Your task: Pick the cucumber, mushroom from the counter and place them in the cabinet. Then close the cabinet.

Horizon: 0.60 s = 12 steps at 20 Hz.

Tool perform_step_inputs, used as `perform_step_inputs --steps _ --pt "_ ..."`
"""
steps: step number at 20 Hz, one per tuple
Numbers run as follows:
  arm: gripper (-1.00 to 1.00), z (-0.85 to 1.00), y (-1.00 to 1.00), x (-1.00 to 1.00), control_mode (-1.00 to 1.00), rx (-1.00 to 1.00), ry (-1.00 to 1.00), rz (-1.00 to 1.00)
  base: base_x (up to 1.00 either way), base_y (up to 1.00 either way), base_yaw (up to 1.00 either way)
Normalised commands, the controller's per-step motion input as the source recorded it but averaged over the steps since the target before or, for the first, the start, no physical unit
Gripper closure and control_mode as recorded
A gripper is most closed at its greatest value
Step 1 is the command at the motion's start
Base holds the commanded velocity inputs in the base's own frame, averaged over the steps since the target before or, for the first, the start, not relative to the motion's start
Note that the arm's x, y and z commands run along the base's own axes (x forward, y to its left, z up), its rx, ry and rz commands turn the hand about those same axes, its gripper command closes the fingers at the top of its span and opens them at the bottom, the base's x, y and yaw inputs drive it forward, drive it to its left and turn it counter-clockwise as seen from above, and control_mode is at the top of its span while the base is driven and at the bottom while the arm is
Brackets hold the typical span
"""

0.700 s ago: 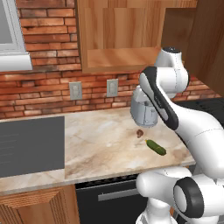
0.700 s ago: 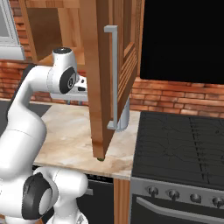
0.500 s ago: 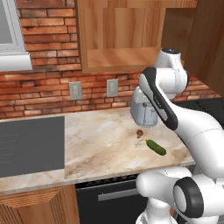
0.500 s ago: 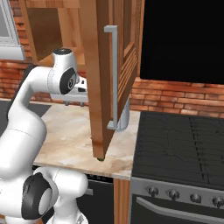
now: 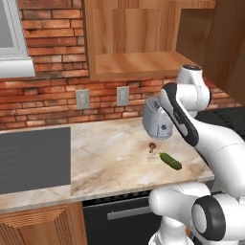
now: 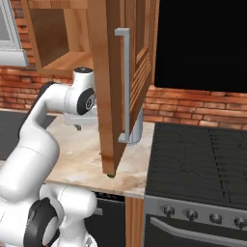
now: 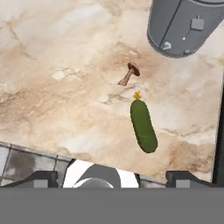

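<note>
The arm has shifted slightly: the end effector (image 7: 112, 177) still hovers wide open and empty above the cucumber (image 7: 143, 125) and mushroom (image 7: 128, 73) near the counter (image 7: 52, 87) front edge; neither is picked yet.

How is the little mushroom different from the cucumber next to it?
The mushroom is brown with a pale stem; the cucumber is dark green with a yellowish tip. The mushroom is much smaller, and the cucumber is long and smooth. Both lie close together on the counter, not touching.
</note>
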Motion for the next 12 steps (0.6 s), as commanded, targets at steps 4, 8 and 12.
perform_step_inputs --steps 4,8,12 --pt "-1.00 -0.60 -0.40 0.00 -1.00 -0.02 0.27 0.19 0.00 0.00 0.00" --pt "-1.00 -0.79 -0.36 0.04 -1.00 -0.02 0.33 0.17 0.00 0.00 0.00" --pt "-1.00 -0.98 -0.17 0.13 -1.00 -0.04 0.23 0.14 0.00 0.00 0.00"
